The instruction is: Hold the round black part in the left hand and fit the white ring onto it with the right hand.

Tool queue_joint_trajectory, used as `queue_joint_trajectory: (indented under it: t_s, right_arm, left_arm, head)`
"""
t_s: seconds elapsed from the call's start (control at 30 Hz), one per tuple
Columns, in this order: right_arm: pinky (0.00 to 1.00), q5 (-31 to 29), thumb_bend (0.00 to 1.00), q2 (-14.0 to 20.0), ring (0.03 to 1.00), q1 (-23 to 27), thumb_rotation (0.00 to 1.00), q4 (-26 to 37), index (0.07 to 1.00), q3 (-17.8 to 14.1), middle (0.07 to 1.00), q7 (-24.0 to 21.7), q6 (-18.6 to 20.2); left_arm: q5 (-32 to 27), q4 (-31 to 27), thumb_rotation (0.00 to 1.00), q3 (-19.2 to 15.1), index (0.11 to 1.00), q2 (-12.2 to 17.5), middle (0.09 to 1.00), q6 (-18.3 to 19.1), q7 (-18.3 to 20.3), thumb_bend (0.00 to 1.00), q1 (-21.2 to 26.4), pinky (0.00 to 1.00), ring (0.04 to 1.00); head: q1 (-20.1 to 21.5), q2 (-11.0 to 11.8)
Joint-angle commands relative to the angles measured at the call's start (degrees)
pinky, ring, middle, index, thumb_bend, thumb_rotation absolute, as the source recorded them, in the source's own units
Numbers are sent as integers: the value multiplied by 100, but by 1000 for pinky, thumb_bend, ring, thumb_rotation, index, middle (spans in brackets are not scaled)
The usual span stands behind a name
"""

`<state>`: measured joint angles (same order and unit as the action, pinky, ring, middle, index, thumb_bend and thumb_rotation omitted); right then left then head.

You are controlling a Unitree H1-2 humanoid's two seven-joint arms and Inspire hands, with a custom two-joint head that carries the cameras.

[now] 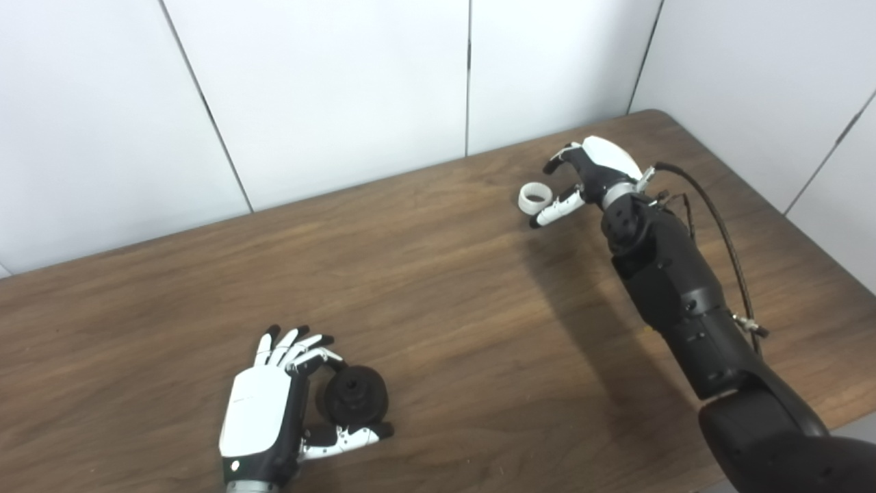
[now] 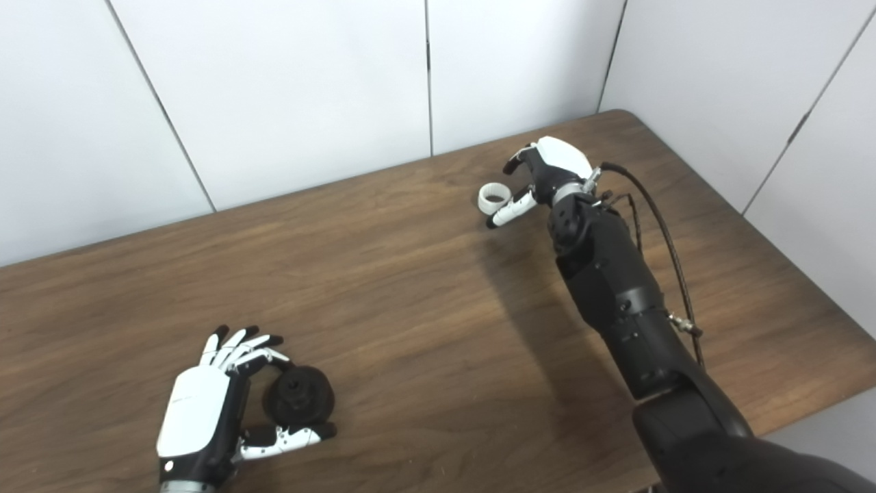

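The round black part (image 1: 355,396) is held in my left hand over the brown table near its front left. My left hand (image 1: 274,404) sits just left of it, part open, gripping it between index finger and thumb, with the other fingers stretched out clear of it. The small white ring (image 1: 535,197) rests on the table far back on the right. My right hand (image 1: 588,179) is open immediately right of the ring, its fingers arched behind it and its thumb lying in front of it.
The wooden table (image 1: 438,287) ends at a white panelled wall (image 1: 328,89) behind and to the right. A black cable (image 1: 718,226) loops off the right forearm. Bare wood stretches between the two hands.
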<state>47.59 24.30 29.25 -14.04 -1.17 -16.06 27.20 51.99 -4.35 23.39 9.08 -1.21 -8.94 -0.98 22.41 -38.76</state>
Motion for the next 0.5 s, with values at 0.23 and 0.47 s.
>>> queue_joint_trajectory:
  t_s: [0.23, 0.47]
  right_arm:
    - [1000, -59, 832, -7, 995, 447, 246, -200, 726, 21, 946, 262, -30]
    - [1000, -132, 831, -22, 993, 513, 248, -363, 723, 7, 938, 400, -30]
  left_arm:
    - [12, 549, 49, -55, 484, 248, 792, -138, -228, 523, -562, 1000, 897]
    - [28, 536, 49, -40, 484, 229, 790, -158, -249, 523, -589, 1000, 897]
  head:
    - [-56, -19]
    - [-94, -15]
